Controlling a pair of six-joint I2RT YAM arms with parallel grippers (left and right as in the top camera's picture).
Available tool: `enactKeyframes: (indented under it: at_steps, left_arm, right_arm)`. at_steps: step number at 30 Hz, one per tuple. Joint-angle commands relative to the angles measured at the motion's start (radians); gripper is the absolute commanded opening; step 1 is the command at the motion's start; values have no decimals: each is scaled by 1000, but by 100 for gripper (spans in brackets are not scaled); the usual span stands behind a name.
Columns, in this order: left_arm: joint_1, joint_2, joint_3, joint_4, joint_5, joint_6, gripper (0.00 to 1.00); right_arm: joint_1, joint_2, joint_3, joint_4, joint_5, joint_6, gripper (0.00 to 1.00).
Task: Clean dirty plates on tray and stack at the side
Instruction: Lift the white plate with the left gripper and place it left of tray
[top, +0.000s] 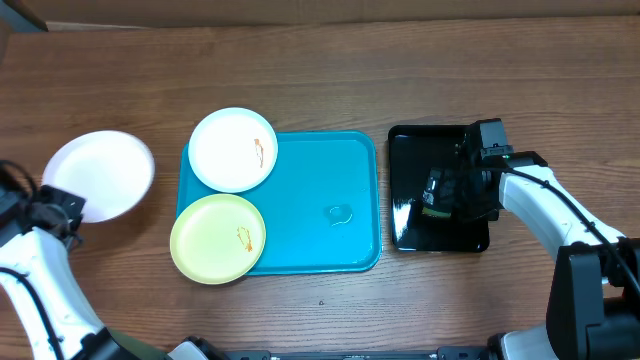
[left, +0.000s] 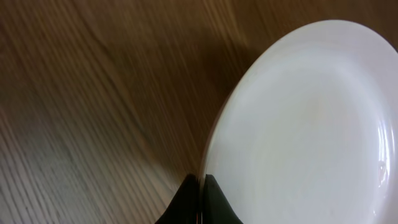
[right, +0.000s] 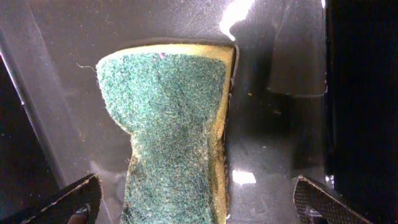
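In the left pincer (left: 199, 181) — white plate (left: 305, 124), edge-held.

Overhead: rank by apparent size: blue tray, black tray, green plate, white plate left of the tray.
1. blue tray
2. black tray
3. green plate and white plate left of the tray: look alike, no ranking.

No text, label or number can be read anywhere.

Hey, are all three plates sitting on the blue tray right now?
No, one white plate is well clear of the tray, off to its left.
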Motion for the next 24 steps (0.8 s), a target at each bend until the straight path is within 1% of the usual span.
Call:
enactKeyframes:
  at_steps: [1,12,20,21,22,23,24]
  left_arm:
    - [24,63,17,30,22,0,4]
    - [23,319,17,166,-2,10,4]
    - [23,431,17,256,71,18,4]
    - [23,433,17,261,79,26,9]
    - [23,433,17,265,87,36,31]
    - [23,432,17,265,98,36,61]
    - [23,431,18,262,118,36,85]
  right_arm:
    - [4,-10,-2,6,10,-3,100]
    - [4,-10,-2,6,10,-3,100]
    - [4,-10,-2,6,10,-3,100]
    - [4,-10,-2,6,10,-3,100]
    - [4,-10,-2,6,10,-3,100]
    - [4,-10,-2,6,10,-3,100]
    - [4,-10,-2,6,10,-3,100]
